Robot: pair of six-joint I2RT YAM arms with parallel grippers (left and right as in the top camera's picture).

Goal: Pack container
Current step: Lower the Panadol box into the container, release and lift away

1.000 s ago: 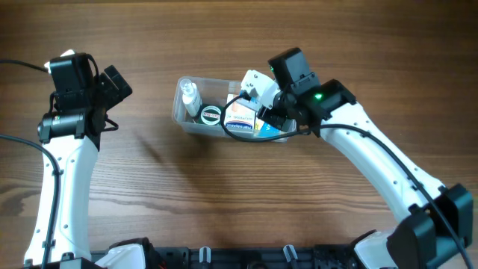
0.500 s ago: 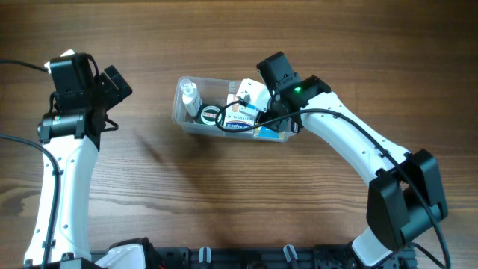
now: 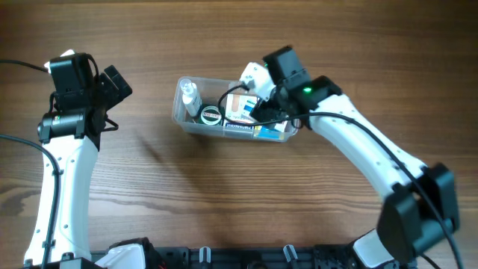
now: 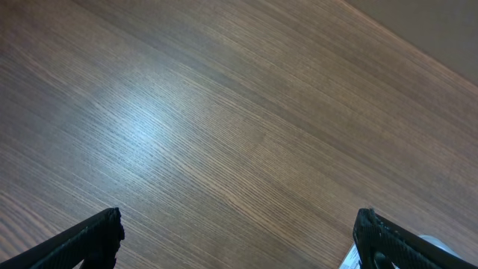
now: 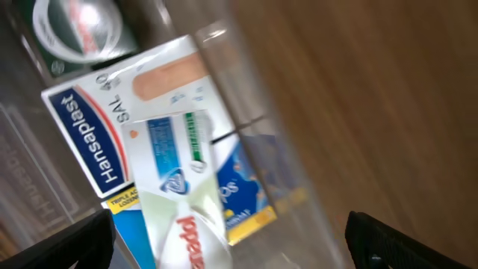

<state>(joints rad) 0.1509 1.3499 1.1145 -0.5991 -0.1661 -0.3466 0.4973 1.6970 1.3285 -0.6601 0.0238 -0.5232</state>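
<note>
Wood-grain table [image 3: 224, 194] filled pretty much the whole overhead shot, with your two arms coming in from the near edge. The container [image 3: 196, 128] sat a bit past the middle of the table, long side running left to right, and it was already carrying stuff: a small white bottle [image 3: 191, 96] at its left end, a round green-and-white tin [image 3: 211, 115] next to that, and a bunch of flat boxes stacked toward the right end.

Your right gripper [image 5: 228, 228] hung right over that right end. In the wrist cam both fingertips sat way out at the bottom corners, so the jaws were spread wide with nothing pinched between them. Below them you could see the Hansaplast box [image 5: 112, 127], a white box with blue, green and red print [image 5: 183, 187] lying across it, and a blue box [image 5: 243, 187] tucked under that, all inside the clear wall. That shot was a bit blurry, so the small print was unreadable.

Your left gripper [image 4: 237, 228] was parked well off to the left, apart from the container, jaws wide open too, with only bare wood under it.
</note>
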